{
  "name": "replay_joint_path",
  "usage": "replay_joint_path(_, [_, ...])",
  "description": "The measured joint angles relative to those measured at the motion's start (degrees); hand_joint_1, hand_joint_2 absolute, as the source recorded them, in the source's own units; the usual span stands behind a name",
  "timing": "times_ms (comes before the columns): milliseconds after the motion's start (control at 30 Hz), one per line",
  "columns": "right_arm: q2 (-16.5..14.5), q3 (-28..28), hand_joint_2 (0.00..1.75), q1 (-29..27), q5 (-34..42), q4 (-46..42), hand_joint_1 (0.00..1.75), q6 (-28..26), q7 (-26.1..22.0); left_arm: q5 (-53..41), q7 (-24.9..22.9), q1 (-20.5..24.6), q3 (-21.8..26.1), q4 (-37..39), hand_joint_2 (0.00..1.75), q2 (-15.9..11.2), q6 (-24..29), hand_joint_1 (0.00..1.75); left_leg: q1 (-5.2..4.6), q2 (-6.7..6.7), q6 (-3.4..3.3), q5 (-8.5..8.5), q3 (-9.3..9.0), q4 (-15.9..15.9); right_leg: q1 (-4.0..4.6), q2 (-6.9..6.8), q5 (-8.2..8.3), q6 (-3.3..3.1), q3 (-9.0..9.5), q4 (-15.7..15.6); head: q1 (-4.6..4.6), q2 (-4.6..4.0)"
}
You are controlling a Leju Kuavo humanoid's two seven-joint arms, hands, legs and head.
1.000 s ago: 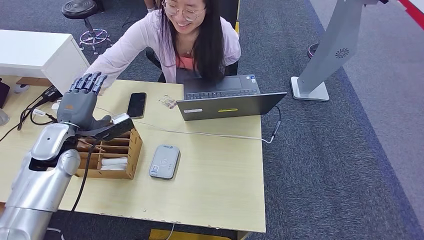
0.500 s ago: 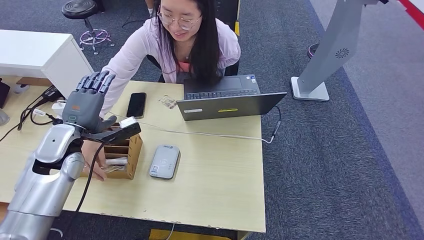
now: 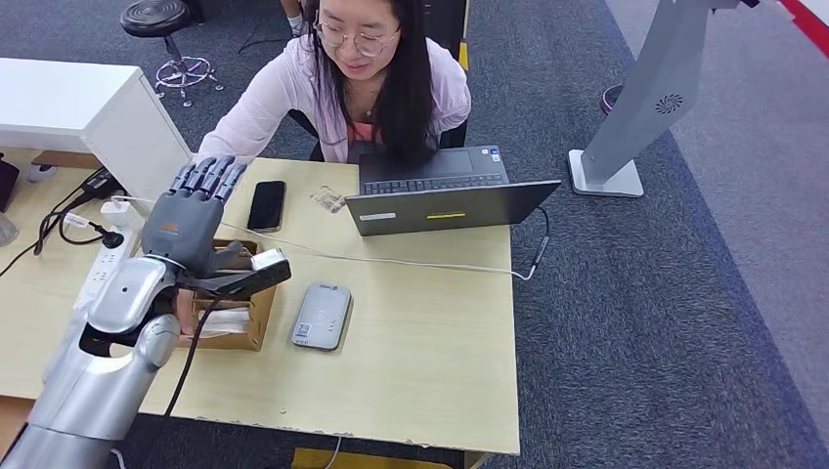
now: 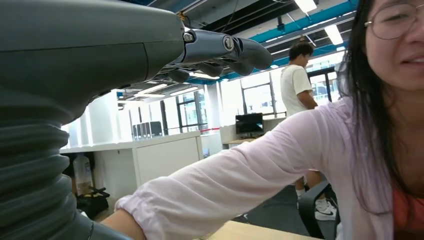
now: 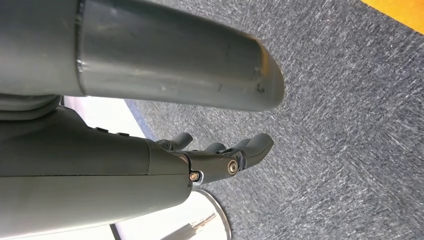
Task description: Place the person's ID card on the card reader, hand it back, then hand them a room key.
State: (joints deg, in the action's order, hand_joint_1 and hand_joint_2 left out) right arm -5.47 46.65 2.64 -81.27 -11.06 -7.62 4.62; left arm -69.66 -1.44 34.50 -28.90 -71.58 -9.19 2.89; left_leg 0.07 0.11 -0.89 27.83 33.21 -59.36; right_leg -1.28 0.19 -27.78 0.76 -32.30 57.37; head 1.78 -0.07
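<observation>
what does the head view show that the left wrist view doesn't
Head view alone: the grey card reader, the wooden card box, a black phone and the laptop. Left wrist view alone: a second person standing far back by the windows, and white counters. Both show the left hand, fingers spread and empty, and the seated person's pale sleeve reaching toward it.

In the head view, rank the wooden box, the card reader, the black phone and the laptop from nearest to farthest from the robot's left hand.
1. Wooden box: just beneath the left hand.
2. Black phone and card reader: too close to call; the phone lies toward the person, the reader to the box's right.
3. Laptop: far right side of the table.
</observation>
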Motion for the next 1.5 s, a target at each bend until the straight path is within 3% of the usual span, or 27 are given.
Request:
replay_joint_path(433, [-0.3,1.2,0.00,0.0,0.3,0.0,0.00,-0.8,0.5,0.1,-0.5,-6.3,-1.1,-6.3,1.75,-0.6,0.6,0.00,0.00,0.00,0.00,0.00,0.00,0.0,0.01,0.00,0.00,0.00,0.00,0.0,0.00,0.00])
replay_joint_path(900, [-0.3,1.5,0.00,0.0,0.3,0.0,0.00,-0.9,0.7,-0.1,-0.6,-8.4,-1.2,-7.3,1.75,-0.8,0.9,0.00,0.00,0.00,0.00,0.00,0.00,0.0,0.00,-0.01,0.00,0.00,0.00,0.0,0.00,0.00])
replay_joint_path(1200, [-0.3,1.6,0.00,0.0,0.1,0.0,0.00,-0.9,1.2,1.1,-0.5,-9.6,-1.1,-6.4,1.75,-2.7,-2.1,0.00,0.00,0.00,0.00,0.00,0.00,0.0,0.01,0.00,0.00,0.00,0.00,0.0,-0.01,0.00])
replay_joint_path(1500, [-0.4,2.5,0.00,0.0,0.5,0.0,0.00,-1.5,1.3,0.4,-0.6,-14.5,-1.1,-6.5,1.75,-3.9,0.0,0.00,0.00,0.01,-0.01,0.01,0.01,0.0,-0.01,0.01,-0.02,0.02,-0.01,0.0,0.00,0.00])
